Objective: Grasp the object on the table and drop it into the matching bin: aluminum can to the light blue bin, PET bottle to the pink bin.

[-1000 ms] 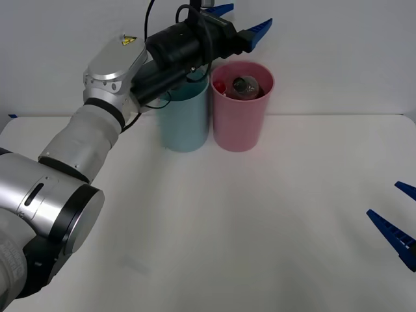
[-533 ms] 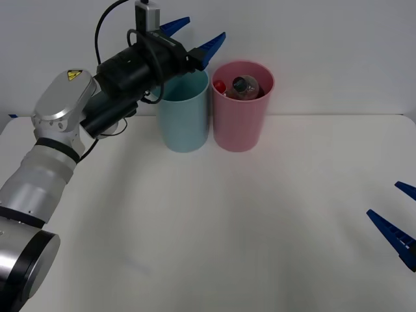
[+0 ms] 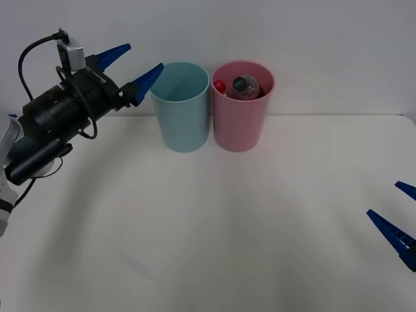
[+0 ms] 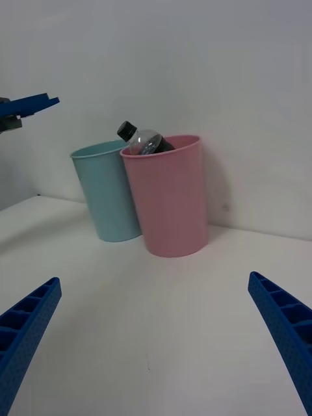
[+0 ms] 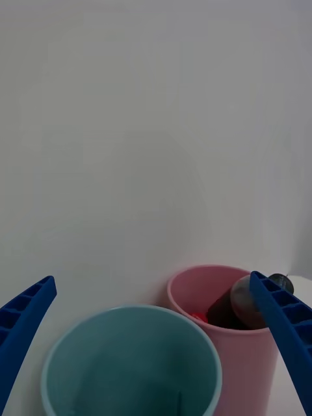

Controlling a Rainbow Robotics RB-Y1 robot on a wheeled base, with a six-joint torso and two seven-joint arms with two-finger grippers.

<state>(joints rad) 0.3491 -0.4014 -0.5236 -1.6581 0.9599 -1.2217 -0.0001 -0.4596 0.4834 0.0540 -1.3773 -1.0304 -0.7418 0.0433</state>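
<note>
PET bottle (image 3: 246, 86) leans cap-up inside the pink bin (image 3: 242, 123), right of the light blue bin (image 3: 184, 117). Left gripper (image 3: 130, 65) (spread, empty) hovers left of both; right gripper (image 3: 398, 214) waits spread, near right.

two bins side by side at table (image 3: 260, 227) rear: blue bin (image 3: 184, 110) on my left, pink bin (image 3: 240, 117) right, touching. bottle (image 3: 246, 86) inside pink bin.
</note>
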